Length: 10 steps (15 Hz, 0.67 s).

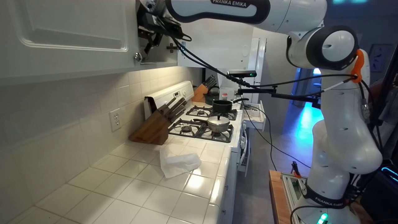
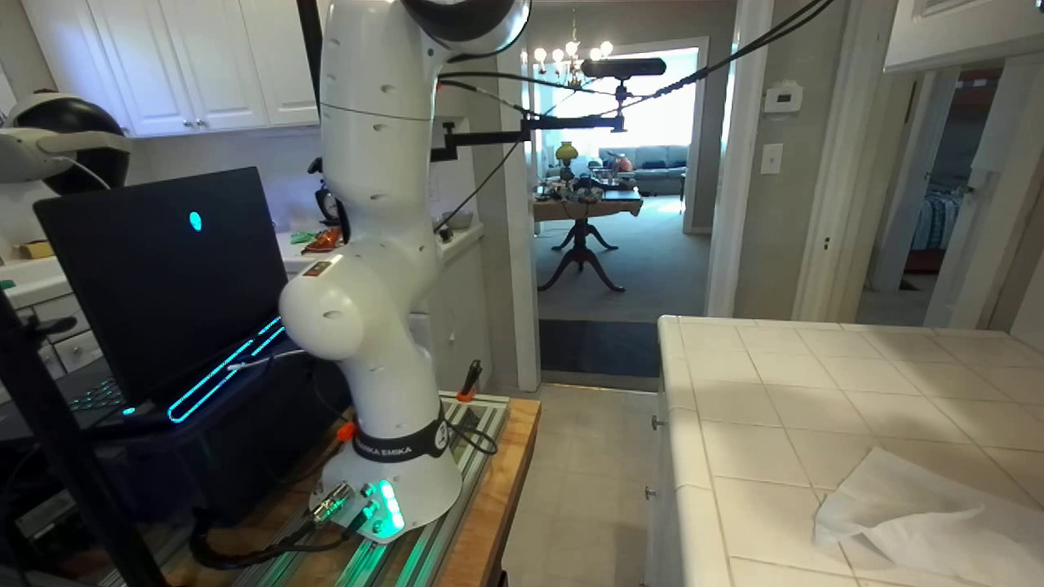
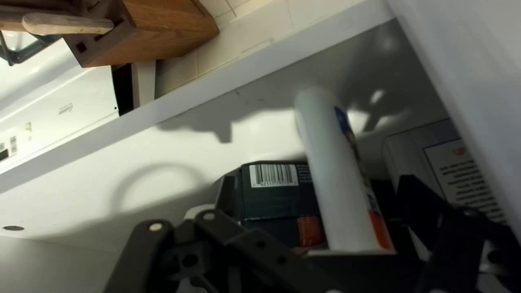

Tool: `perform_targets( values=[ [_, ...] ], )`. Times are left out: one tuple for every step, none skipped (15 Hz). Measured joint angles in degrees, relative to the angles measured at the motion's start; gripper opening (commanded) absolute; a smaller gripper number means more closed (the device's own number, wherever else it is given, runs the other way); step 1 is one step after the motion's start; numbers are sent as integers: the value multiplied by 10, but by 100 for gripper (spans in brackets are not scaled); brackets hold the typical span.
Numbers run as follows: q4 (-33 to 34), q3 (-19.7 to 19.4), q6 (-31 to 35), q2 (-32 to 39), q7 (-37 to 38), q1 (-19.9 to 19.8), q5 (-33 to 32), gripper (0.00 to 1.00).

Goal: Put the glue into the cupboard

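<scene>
The glue point(image 3: 336, 171), a slim whitish bottle with coloured print along its side, stands on the cupboard shelf point(image 3: 252, 128) in the wrist view. Its cap end is hidden by the gripper's dark body. My gripper point(image 3: 317, 181) is open around the bottle, with a finger to each side and a gap between each finger and the glue. In an exterior view the cupboard point(image 1: 161, 56) hangs on the wall above the counter, and my gripper reaches into its opening beside a door with a round knob; the glue is hidden there.
A dark green box point(image 3: 268, 199) with a barcode and a pale box point(image 3: 447, 167) with printed text sit in the cupboard near the glue. The panelled door point(image 1: 74, 34) flanks the opening. Below are a knife block point(image 1: 155, 126), a stove with pots, and a crumpled white sheet point(image 1: 180, 163).
</scene>
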Motion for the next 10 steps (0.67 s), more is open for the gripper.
perform_targets(
  values=[
    [-1, 0, -2, -1, 8, 0, 0, 100],
    [-4, 0, -2, -3, 14, 0, 0, 100],
    [-9, 0, -2, -7, 19, 0, 2, 100],
    [-15, 0, -2, -11, 23, 0, 6, 100],
    [-21, 0, -2, -16, 26, -2, 12, 100],
    [-29, 0, -2, -22, 29, -3, 20, 100],
    [-37, 0, -1, -28, 32, -4, 30, 100],
    [-46, 0, 1, -35, 36, -6, 40, 100],
    [-55, 0, 3, -42, 43, -8, 49, 100],
    [-64, 0, 6, -49, 51, -9, 57, 100]
  ],
)
